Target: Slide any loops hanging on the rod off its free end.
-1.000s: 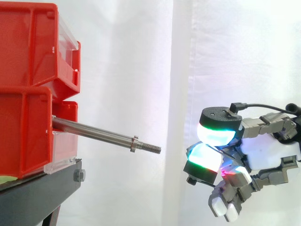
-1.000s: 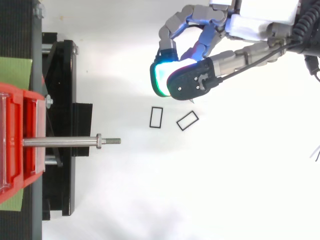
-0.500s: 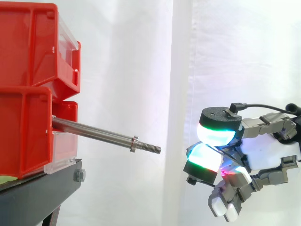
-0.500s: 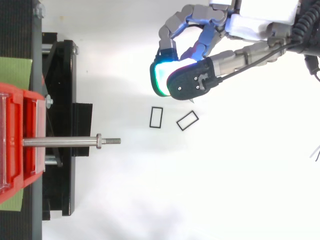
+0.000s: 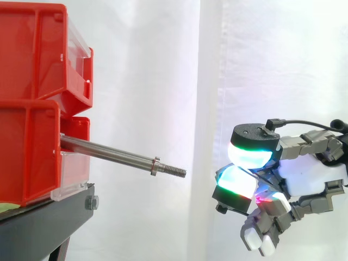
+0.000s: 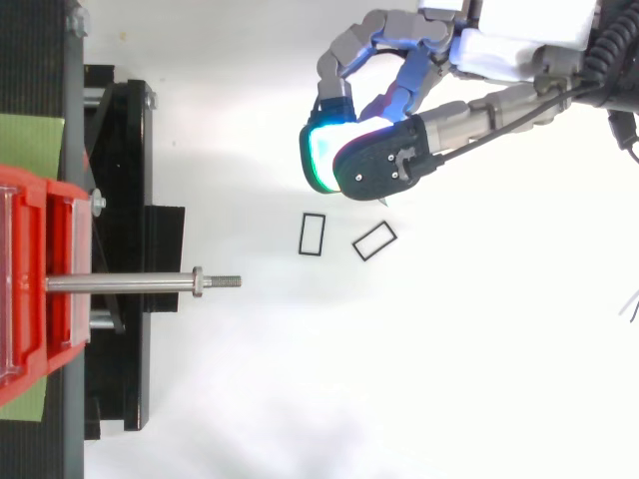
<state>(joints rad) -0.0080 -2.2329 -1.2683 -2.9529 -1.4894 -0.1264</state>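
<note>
A steel rod (image 5: 109,153) sticks out of the lower red bin (image 5: 27,152) and slopes slightly down to its threaded free end (image 5: 176,172). Nothing hangs on the rod (image 6: 130,283). Two black rectangular loops lie flat on the white floor in the top view, one (image 6: 313,235) upright and one (image 6: 374,240) slanted, just beyond the rod's tip. My hand (image 5: 310,171) hovers to the right of the free end, apart from it. Its fingers are curled with glowing pads (image 6: 319,155) pressed together, and a thin dark object shows between them.
A second red bin (image 5: 32,54) is stacked above the lower one on a black stand (image 5: 38,228). The stand's black frame (image 6: 125,200) lies under the rod in the top view. A white curtain hangs behind.
</note>
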